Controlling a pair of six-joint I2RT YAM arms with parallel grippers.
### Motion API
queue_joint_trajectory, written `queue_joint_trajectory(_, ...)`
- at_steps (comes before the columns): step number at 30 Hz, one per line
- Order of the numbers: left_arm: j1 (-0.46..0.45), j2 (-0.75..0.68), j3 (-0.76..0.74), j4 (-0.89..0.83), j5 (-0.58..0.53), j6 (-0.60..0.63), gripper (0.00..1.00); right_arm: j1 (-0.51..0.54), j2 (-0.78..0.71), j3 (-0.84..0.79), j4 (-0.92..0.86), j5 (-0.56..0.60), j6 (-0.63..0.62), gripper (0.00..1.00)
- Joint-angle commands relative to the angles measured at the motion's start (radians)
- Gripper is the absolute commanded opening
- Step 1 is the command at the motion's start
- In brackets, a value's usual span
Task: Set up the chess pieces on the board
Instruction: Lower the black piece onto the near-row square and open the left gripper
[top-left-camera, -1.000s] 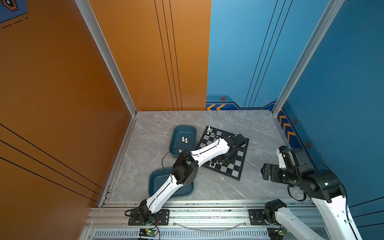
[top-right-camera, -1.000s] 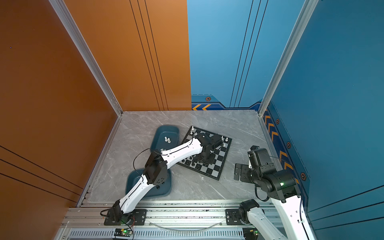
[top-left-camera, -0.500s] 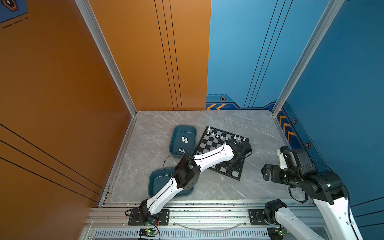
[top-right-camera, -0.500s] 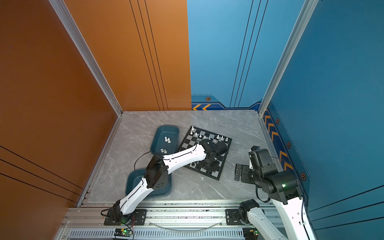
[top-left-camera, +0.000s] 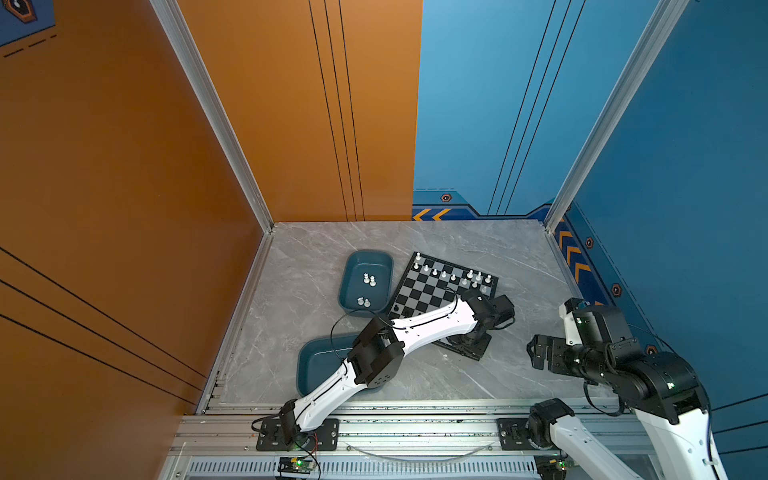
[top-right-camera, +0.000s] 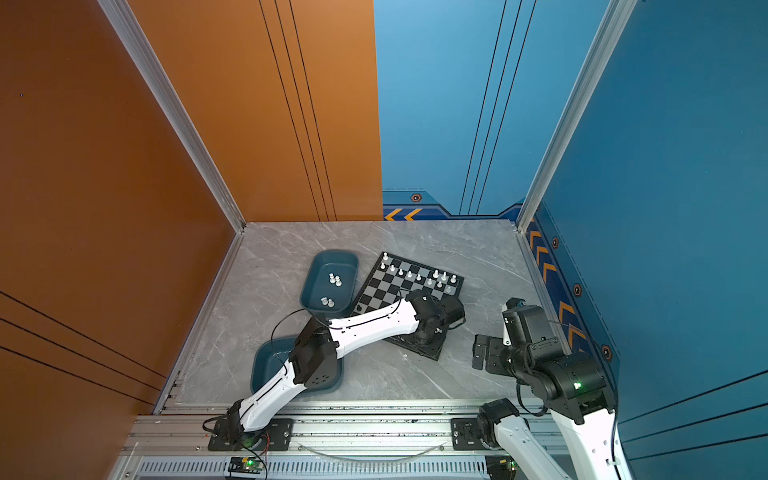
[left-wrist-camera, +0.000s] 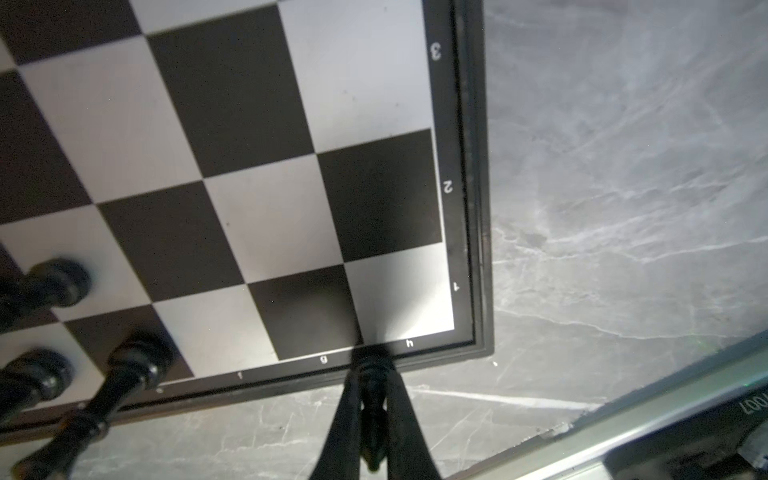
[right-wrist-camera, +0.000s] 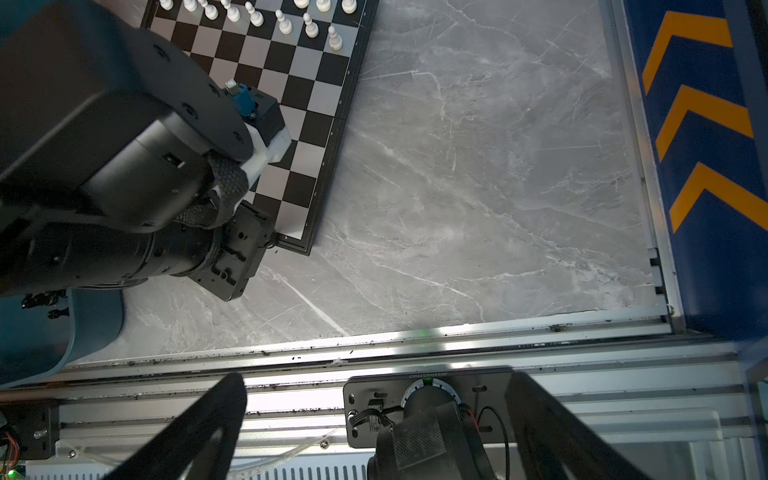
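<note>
Gripping a black chess piece (left-wrist-camera: 371, 399) between closed fingers, the left gripper (left-wrist-camera: 371, 368) hangs over the board (left-wrist-camera: 270, 224) at its h1 corner. The piece's end is above the border where files g and h meet. Three more black pieces (left-wrist-camera: 137, 361) stand on squares along that same edge. The right gripper (right-wrist-camera: 374, 376) hovers beside the board, off it, jaws wide apart and empty.

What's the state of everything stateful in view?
left gripper, shut on black piece at board corner
right gripper, open, empty, beside board
board, flat, white pieces along far side
far tray, four more inside
near tray, contents mostly hidden
</note>
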Motion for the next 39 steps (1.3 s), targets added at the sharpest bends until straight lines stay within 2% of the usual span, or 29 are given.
queue_joint_trajectory(1, 0.023, -0.050, -0.009, -0.020, -0.064, 0.006, 0.07, -0.006, -0.008, 0.033, -0.046, 0.001, -0.011, 1.00)
queue_joint_trajectory(10, 0.081, -0.069, -0.063, -0.020, -0.098, 0.019, 0.07, -0.006, -0.017, 0.017, -0.053, 0.001, -0.002, 1.00)
queue_joint_trajectory(17, 0.089, -0.080, -0.096, -0.020, -0.095, 0.023, 0.08, -0.006, -0.018, 0.014, -0.053, 0.000, -0.003, 1.00)
queue_joint_trajectory(21, 0.087, -0.077, -0.102, -0.009, -0.083, 0.025, 0.16, -0.006, -0.015, 0.014, -0.052, 0.000, -0.002, 1.00)
queue_joint_trajectory(24, 0.083, -0.079, -0.096, -0.004, -0.075, 0.028, 0.17, -0.006, -0.015, 0.016, -0.053, 0.001, -0.003, 1.00)
queue_joint_trajectory(39, 0.071, -0.083, -0.111, 0.004, -0.050, 0.029, 0.12, -0.006, -0.015, 0.020, -0.057, 0.004, -0.001, 1.00)
